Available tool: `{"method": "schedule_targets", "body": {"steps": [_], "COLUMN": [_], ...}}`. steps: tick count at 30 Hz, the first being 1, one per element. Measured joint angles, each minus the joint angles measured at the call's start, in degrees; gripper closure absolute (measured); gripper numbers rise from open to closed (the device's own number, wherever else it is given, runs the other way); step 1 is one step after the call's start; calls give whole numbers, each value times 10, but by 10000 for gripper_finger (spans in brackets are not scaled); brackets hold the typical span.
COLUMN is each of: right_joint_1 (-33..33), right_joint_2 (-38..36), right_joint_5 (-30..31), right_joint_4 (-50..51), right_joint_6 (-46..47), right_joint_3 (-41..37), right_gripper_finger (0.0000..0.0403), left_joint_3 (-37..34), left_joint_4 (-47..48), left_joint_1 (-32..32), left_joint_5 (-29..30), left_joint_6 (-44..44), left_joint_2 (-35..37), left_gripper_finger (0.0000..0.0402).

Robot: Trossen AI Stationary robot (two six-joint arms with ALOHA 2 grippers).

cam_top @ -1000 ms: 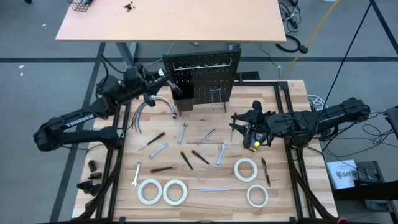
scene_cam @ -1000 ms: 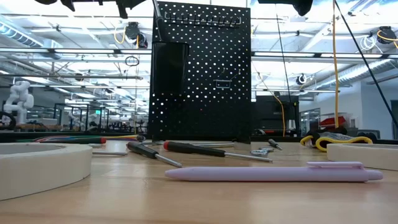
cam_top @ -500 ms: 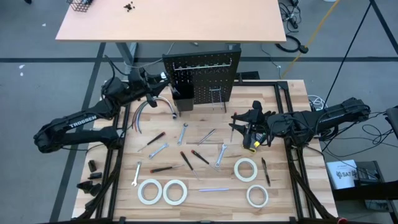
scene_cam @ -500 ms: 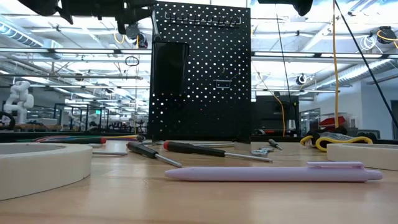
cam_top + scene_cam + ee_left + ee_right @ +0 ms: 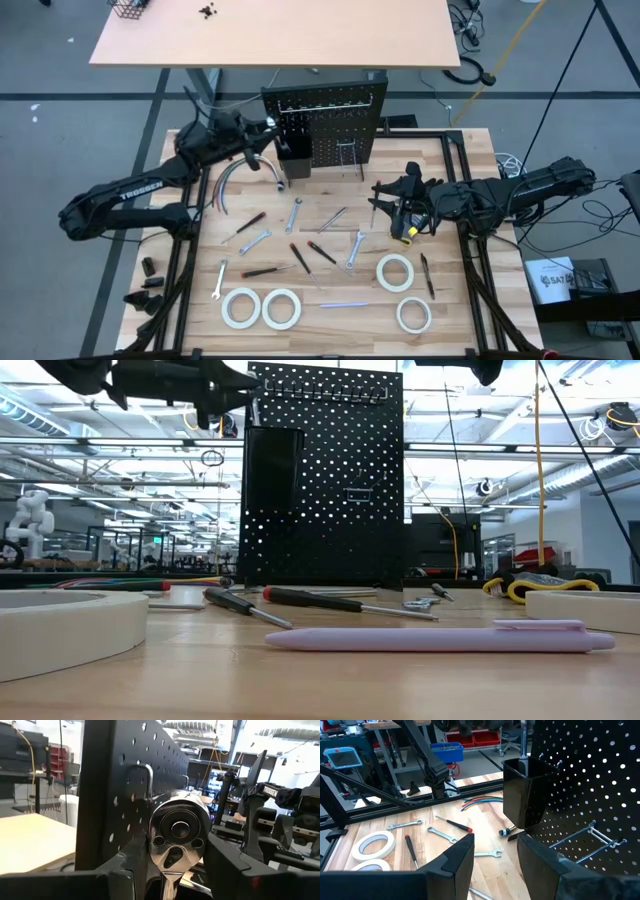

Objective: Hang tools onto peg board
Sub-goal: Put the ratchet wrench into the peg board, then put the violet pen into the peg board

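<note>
The peg board [image 5: 325,125] stands upright at the table's far edge, with a black bin [image 5: 294,160] and wire hooks [image 5: 590,837] on its face. My left gripper [image 5: 262,125] is high up at the board's left edge, shut on a ratchet [image 5: 180,832]; a hook [image 5: 147,780] sticks out of the board [image 5: 115,795] just beyond it. My right gripper [image 5: 385,200] hovers open to the right of the board, with nothing between its fingers [image 5: 455,857]. Wrenches [image 5: 294,215], screwdrivers [image 5: 300,258] and tape rolls [image 5: 282,308] lie flat on the table. My left gripper pinches the ratchet's round silver head [image 5: 156,832] between its two fingers [image 5: 132,857]. The fingers run roughly level, coming from the table's left toward the peg board. The handle [image 5: 167,887] hangs down below them into the black bin. The ratchet is lifted clear of the table.
A curved grey cable bundle [image 5: 250,168] and coloured cables [image 5: 215,190] lie left of the bin. A black-and-yellow object [image 5: 408,232] is below my right gripper. A lilac pen [image 5: 440,638] lies near the front edge. A second table [image 5: 270,30] stands behind the board.
My left gripper, still holding the ratchet, has gone down and toward the peg board's left edge; in the low view its arm has sunk into the picture at the top left. My right arm has kept still.
</note>
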State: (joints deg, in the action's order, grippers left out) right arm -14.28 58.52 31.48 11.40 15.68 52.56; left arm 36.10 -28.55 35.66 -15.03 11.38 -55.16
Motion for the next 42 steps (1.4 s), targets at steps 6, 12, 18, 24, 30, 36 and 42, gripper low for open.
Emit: {"method": "schedule_targets", "body": {"steps": [6, 12, 18, 24, 30, 36, 42], "right_joint_1": [0, 0, 0, 0, 0, 0, 0], "right_joint_2": [0, 0, 0, 0, 0, 0, 0], "right_joint_5": [0, 0, 0, -1, -1, -1, -1], "right_joint_4": [0, 0, 0, 0, 0, 0, -2], "right_joint_6": [1, 10, 12, 12, 17, 17, 17], "right_joint_3": [0, 0, 0, 0, 0, 0, 0], "right_gripper_finger": [259, 259, 259, 259, 259, 259, 259], "left_joint_3": [0, 0, 0, 0, 2, 2, 2], "left_joint_4": [2, 26, 38, 60, 75, 85, 88], "left_joint_1": [0, 0, 0, 0, 0, 0, 0], "left_joint_5": [-18, -18, -18, 18, 35, 34, 34], "left_joint_6": [3, 3, 4, 20, 18, 14, -48], "left_joint_2": [-7, -7, -7, -7, -6, -1, 48], "left_gripper_finger": [256, 256, 256, 232, 187, 152, 147]}}
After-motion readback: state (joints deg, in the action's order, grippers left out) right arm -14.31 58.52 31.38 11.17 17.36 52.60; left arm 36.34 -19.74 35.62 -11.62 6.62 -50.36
